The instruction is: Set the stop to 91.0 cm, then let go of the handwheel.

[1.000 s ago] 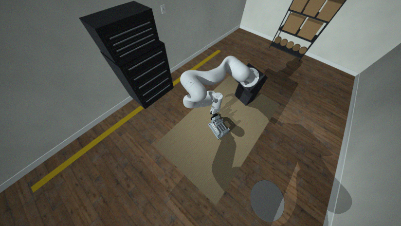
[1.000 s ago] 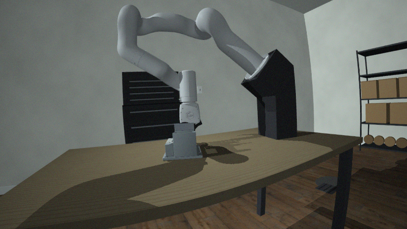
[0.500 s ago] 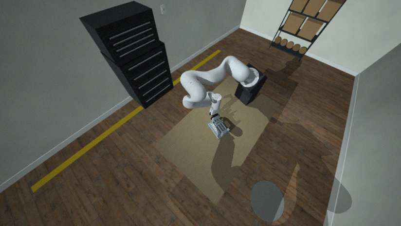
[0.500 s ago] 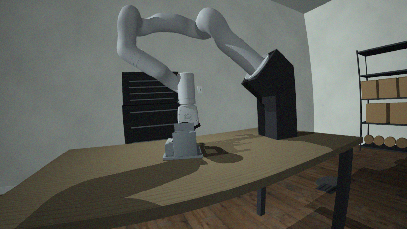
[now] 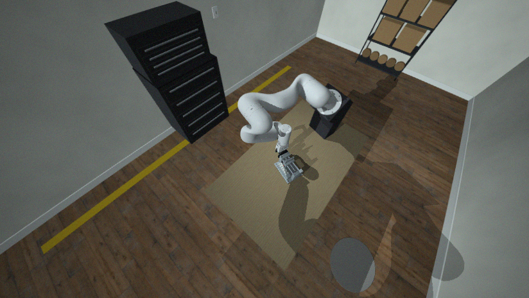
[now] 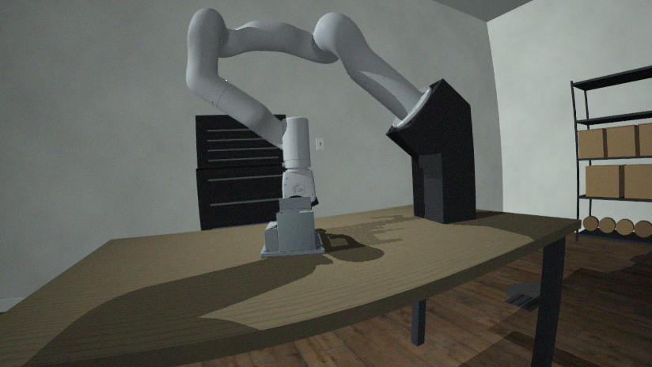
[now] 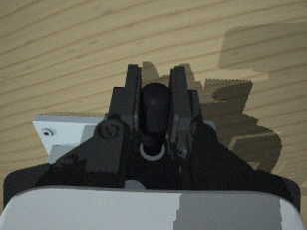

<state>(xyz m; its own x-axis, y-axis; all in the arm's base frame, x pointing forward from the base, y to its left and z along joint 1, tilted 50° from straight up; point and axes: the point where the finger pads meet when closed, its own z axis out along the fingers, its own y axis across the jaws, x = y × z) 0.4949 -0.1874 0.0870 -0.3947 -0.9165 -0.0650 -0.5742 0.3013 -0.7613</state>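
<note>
A small grey stop fixture (image 5: pixel 289 169) (image 6: pixel 292 232) stands on the wooden table (image 6: pixel 410 269). Its dark handwheel shows in the wrist view, with a black knob-like handle (image 7: pixel 156 110) standing up from it. My gripper (image 7: pixel 154 85) (image 5: pixel 283 152) points straight down at the fixture's far end, and its two dark fingers are shut on the handle, one on each side. In the exterior view the fixture's grey block hides the fingers and the wheel. The scale marks on the fixture are too small to read.
The arm's black pedestal (image 6: pixel 440 159) (image 5: pixel 330 114) stands on the table behind the fixture. A black drawer cabinet (image 5: pixel 174 70) (image 6: pixel 236 173) stands by the wall, and a shelf rack with boxes (image 5: pixel 403 29) (image 6: pixel 611 159) in the corner. The table's front edge (image 6: pixel 319 314) runs near the exterior camera.
</note>
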